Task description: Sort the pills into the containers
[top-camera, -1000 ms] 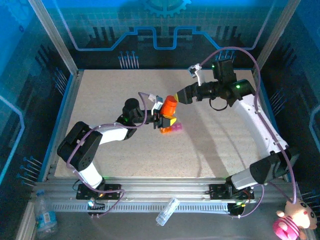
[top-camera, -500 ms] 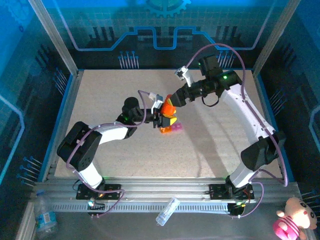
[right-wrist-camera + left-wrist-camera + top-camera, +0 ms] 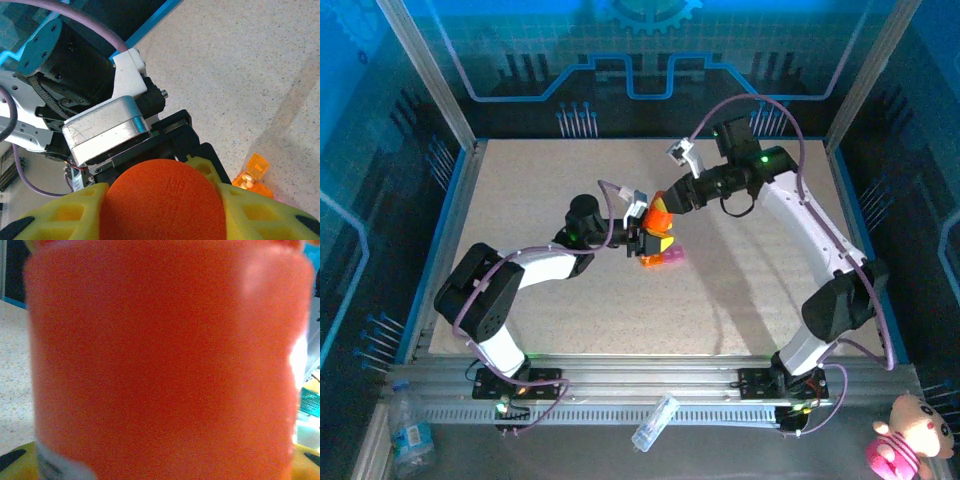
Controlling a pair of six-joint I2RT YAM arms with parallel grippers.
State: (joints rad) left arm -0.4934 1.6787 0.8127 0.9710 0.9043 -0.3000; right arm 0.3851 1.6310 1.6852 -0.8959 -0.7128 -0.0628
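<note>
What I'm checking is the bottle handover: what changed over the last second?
The right tool edged left onto the top of the orange pill bottle and shut on its cap, with the right arm's elbow swinging inward. The left tool kept its hold on the bottle's body, and the containers stayed put below it.

Speckled beige surface [image 3: 740, 290] with blue trim on its edges. Aluminium frame posts [image 3: 426, 70] at the back corners. Back wall panel [image 3: 620, 70] lit blue, circuit-trace graphics on it. Slotted aluminium rail [image 3: 650, 385] along the near edge. Below it, a clear plastic bottle [image 3: 655, 423] lying flat; a pink plush toy [image 3: 910, 440] at bottom right.
</note>
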